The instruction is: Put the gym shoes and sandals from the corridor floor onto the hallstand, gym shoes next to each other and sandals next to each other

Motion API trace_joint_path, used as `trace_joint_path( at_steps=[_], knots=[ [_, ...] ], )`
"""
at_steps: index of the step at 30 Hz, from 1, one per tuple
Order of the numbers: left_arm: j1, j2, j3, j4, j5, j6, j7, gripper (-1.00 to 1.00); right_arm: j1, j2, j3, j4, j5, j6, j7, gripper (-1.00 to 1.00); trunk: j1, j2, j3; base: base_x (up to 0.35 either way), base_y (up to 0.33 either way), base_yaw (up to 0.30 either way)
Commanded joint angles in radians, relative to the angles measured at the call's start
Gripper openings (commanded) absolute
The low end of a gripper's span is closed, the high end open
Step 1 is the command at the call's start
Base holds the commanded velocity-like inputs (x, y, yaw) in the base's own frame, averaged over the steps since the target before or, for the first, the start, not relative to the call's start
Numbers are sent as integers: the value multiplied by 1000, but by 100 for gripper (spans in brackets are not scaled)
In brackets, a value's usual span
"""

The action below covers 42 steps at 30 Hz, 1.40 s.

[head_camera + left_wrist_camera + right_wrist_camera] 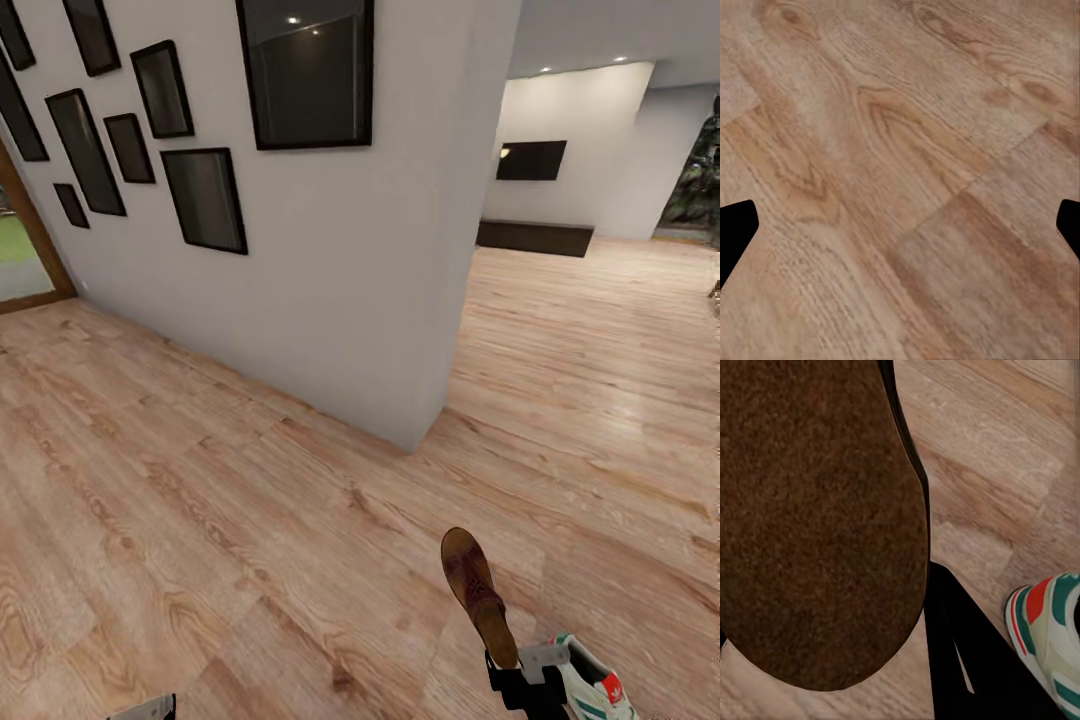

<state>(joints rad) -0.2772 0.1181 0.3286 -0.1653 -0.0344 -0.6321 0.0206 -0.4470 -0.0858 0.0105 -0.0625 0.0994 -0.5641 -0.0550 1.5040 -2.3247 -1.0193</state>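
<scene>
A sandal (pixel 478 592) is held up off the floor (pixel 200 500) at the bottom of the head view, heel end clamped in the right gripper (pixel 522 672), sole facing the right wrist camera and covering most of that view (pixel 817 517). A gym shoe (pixel 595 685) is seen just beside the right gripper; whether it is on the floor or carried cannot be told. The left gripper (pixel 900 225) hangs over bare floor with its jaws apart and nothing between them. The hallstand is not in sight, so transit is judged to be under way. Risks: the sandal is gripped at one end only, long lever, so slip or swing in the jaws is likely if the base is turned sharply; the toe sticks well forward and could be clipped on the wall corner (pixel 420 440) ahead; a drop would put it back on the floor. The sandal blocks most of the right wrist camera, so placement would have to be judged from the head view. The floor is light wood-grain plank, flat. A grey wall with dark frames (pixel 205 195) is on the left; an open room with a dark low unit (pixel 535 237) lies beyond.
</scene>
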Motion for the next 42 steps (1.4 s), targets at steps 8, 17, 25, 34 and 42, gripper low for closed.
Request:
trace_joint_path(
  at_steps=[8,17,25,34,42],
  knots=[
    [0,0,1,1,-8,-3,1,100,3,-1,-1,5,5,-8,-5,-100,0,0,-6,231,243,-263],
    [0,0,1,2,-11,-3,1,100,24,-3,0,7,-180,-74,0,-100,0,0,-14,231,244,-256],
    [0,0,1,3,-12,-3,1,100,25,0,2,7,-208,-77,3,-100,0,0,-20,208,210,-250],
    [0,0,1,3,-12,-3,1,100,25,0,3,7,-210,-77,4,-100,0,0,-28,27,25,-247],
    [0,0,1,3,-12,-3,1,100,25,1,3,7,-210,-77,4,-100,0,0,-35,1,1,-245]
  ],
)
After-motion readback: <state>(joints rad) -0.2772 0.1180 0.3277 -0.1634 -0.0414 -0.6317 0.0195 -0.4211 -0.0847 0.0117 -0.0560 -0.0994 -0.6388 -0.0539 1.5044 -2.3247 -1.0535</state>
